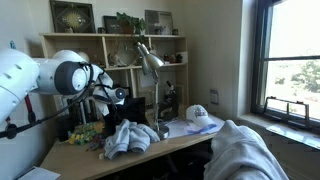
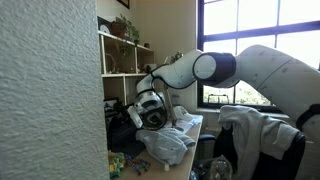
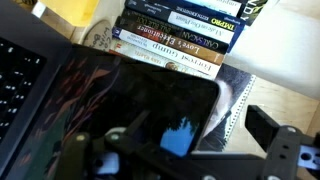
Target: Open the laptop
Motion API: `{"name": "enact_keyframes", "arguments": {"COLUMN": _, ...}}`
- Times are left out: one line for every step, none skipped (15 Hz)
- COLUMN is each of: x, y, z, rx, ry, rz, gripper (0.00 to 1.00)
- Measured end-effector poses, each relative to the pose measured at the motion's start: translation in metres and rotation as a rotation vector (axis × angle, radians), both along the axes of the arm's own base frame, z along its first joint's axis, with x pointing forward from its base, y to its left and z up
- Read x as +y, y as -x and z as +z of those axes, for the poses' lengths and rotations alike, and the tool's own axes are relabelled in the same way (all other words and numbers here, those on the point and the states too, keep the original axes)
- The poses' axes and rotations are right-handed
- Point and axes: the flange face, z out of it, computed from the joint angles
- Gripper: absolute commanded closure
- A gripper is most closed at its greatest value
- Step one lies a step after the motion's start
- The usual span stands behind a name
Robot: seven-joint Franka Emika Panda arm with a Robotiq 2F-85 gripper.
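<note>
The laptop (image 3: 120, 95) fills the wrist view. Its dark glossy screen reflects the gripper, and part of the keyboard (image 3: 18, 75) shows at the left, so the lid is at least partly raised. My gripper (image 3: 175, 140) is open, close over the screen's right edge. One finger is over the screen and the other over the desk beside it, with the lid's edge between them. In both exterior views the gripper (image 1: 116, 97) (image 2: 150, 110) hovers well above the desk near the shelf. The laptop itself is hard to make out there.
A stack of books (image 3: 180, 35) lies just behind the laptop, with a spiral notebook (image 3: 238, 100) under its right edge. A desk lamp (image 1: 150, 60), crumpled cloth (image 1: 128, 138), a white cap (image 1: 198, 115) and a wooden shelf (image 1: 110, 50) crowd the desk. A window (image 1: 295, 60) is at the side.
</note>
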Motion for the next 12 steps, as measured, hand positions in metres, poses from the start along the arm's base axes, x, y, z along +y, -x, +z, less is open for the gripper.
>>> {"name": "enact_keyframes", "arguments": {"x": 0.002, "y": -0.002, "z": 0.001, "rx": -0.012, "ry": 0.006, "rz": 0.008, "gripper": 0.0}}
{"name": "enact_keyframes", "arguments": {"x": 0.004, "y": -0.004, "z": 0.003, "rx": -0.024, "ry": 0.012, "rz": 0.015, "gripper": 0.0}}
{"name": "enact_keyframes", "arguments": {"x": 0.006, "y": -0.006, "z": 0.003, "rx": -0.035, "ry": 0.016, "rz": 0.021, "gripper": 0.0}}
{"name": "enact_keyframes", "arguments": {"x": 0.008, "y": -0.009, "z": 0.004, "rx": -0.045, "ry": 0.018, "rz": 0.027, "gripper": 0.0}}
{"name": "enact_keyframes", "arguments": {"x": 0.01, "y": -0.011, "z": 0.005, "rx": -0.055, "ry": 0.02, "rz": 0.032, "gripper": 0.0}}
{"name": "enact_keyframes", "arguments": {"x": 0.012, "y": -0.013, "z": 0.006, "rx": -0.063, "ry": 0.021, "rz": 0.037, "gripper": 0.0}}
{"name": "enact_keyframes", "arguments": {"x": 0.015, "y": -0.014, "z": 0.006, "rx": -0.072, "ry": 0.021, "rz": 0.041, "gripper": 0.0}}
{"name": "enact_keyframes", "arguments": {"x": 0.017, "y": -0.016, "z": 0.007, "rx": -0.08, "ry": 0.02, "rz": 0.045, "gripper": 0.0}}
{"name": "enact_keyframes", "arguments": {"x": 0.019, "y": -0.018, "z": 0.007, "rx": -0.086, "ry": 0.018, "rz": 0.046, "gripper": 0.0}}
{"name": "enact_keyframes", "arguments": {"x": 0.021, "y": -0.019, "z": 0.007, "rx": -0.091, "ry": 0.015, "rz": 0.047, "gripper": 0.0}}
{"name": "enact_keyframes", "arguments": {"x": 0.023, "y": -0.02, "z": 0.007, "rx": -0.095, "ry": 0.011, "rz": 0.047, "gripper": 0.0}}
{"name": "enact_keyframes", "arguments": {"x": 0.025, "y": -0.021, "z": 0.007, "rx": -0.099, "ry": 0.008, "rz": 0.048, "gripper": 0.0}}
